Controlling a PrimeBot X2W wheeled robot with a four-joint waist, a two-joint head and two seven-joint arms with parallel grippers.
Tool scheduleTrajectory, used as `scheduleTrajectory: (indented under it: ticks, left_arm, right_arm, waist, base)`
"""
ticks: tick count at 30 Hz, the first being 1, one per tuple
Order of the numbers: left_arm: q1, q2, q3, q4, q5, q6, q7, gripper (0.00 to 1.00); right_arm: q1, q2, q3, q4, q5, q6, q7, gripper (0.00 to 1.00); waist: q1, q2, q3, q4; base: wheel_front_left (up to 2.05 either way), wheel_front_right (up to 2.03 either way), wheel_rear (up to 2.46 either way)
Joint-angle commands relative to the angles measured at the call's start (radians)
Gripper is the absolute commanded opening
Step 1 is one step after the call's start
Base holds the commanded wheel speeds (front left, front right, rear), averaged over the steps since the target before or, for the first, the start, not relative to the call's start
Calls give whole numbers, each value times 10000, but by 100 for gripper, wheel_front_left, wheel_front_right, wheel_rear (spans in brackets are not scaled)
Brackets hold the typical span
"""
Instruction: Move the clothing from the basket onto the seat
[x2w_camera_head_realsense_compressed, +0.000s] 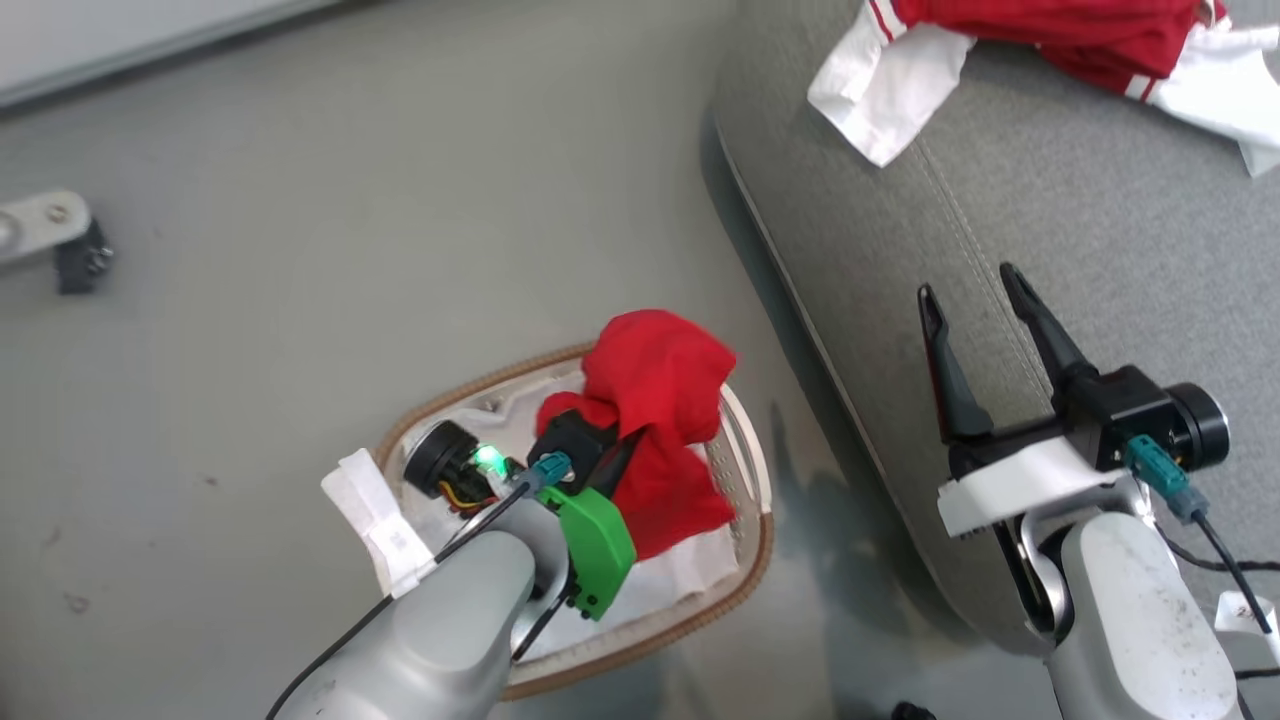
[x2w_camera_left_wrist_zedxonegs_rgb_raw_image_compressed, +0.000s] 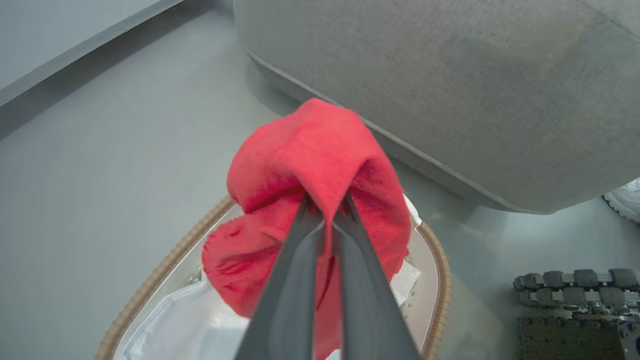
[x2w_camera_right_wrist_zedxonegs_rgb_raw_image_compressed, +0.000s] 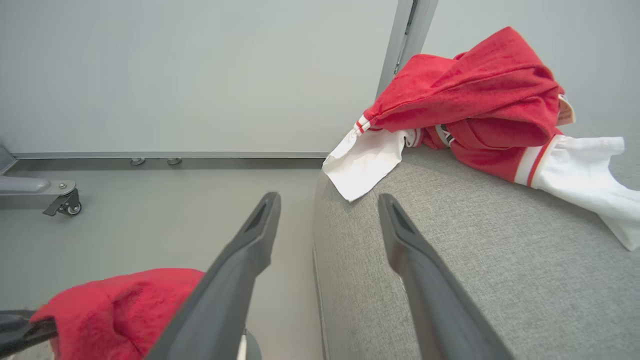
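Note:
A red garment (x2w_camera_head_realsense_compressed: 660, 410) bulges up out of the oval basket (x2w_camera_head_realsense_compressed: 752, 560) on the floor. My left gripper (x2w_camera_left_wrist_zedxonegs_rgb_raw_image_compressed: 326, 212) is shut on a fold of that red garment (x2w_camera_left_wrist_zedxonegs_rgb_raw_image_compressed: 300, 165), which drapes over both fingertips above the basket's brown rim (x2w_camera_left_wrist_zedxonegs_rgb_raw_image_compressed: 165, 267). In the right wrist view the same red garment (x2w_camera_right_wrist_zedxonegs_rgb_raw_image_compressed: 120, 310) shows at the lower left. My right gripper (x2w_camera_head_realsense_compressed: 968, 290) hovers open and empty over the grey seat (x2w_camera_head_realsense_compressed: 1050, 190), near its front edge. A second red-and-white garment (x2w_camera_head_realsense_compressed: 1060, 40) lies on the seat (x2w_camera_right_wrist_zedxonegs_rgb_raw_image_compressed: 475, 260) further back, and it shows as a heap (x2w_camera_right_wrist_zedxonegs_rgb_raw_image_compressed: 475, 110) in the right wrist view.
A white liner (x2w_camera_left_wrist_zedxonegs_rgb_raw_image_compressed: 175, 325) lines the basket. A metal leg with a castor (x2w_camera_head_realsense_compressed: 60, 240) stands on the grey floor at the left. A wall with a baseboard (x2w_camera_right_wrist_zedxonegs_rgb_raw_image_compressed: 170, 155) runs behind. A white shoe (x2w_camera_left_wrist_zedxonegs_rgb_raw_image_compressed: 625, 200) and a dark tracked base (x2w_camera_left_wrist_zedxonegs_rgb_raw_image_compressed: 575, 300) sit beside the seat.

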Motion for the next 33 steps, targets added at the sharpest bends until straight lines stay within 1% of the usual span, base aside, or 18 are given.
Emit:
scheduleTrajectory:
  ticks: [1, 3, 11, 18, 25, 33]
  left_arm:
    - [56, -14, -43, -226, 81, -29, -27, 0]
    - [-112, -16, -28, -737, 409, -35, -22, 0]
    - [-767, 456, -190, -1649, 1094, -51, -20, 0]
    - [-1763, 801, -725, -2008, 897, -45, -21, 0]
    - [-3070, 1002, -1066, -2007, 467, -47, -21, 0]
    - [-4038, 918, -1204, -2077, 113, -48, -21, 0]
  right_arm:
    - [274, -47, -86, 69, -108, -14, -51, 100]
    - [572, -48, -184, 140, -247, -14, -51, 100]
    - [1249, -45, -177, 289, -433, -14, -51, 100]
    - [1620, -42, 226, 353, -279, -14, -51, 100]
    - [1345, -42, 888, 223, -77, -14, -51, 100]
    - [1229, -42, 1545, 404, -19, -14, -51, 100]
  waist:
    - [1, 0, -1676, 1206]
    - [1, 0, -2325, 1462]
    - [1, 0, -3582, 1911]
    - [1, 0, -4404, 2135]
    - [1, 0, -4604, 2172]
    - [1, 0, -4659, 2218]
  base:
    - [0, 0, 0]
    - [0, 0, 0]
    - [0, 0, 0]
    - [0, 0, 0]
    - [0, 0, 0]
    - [0, 0, 0]
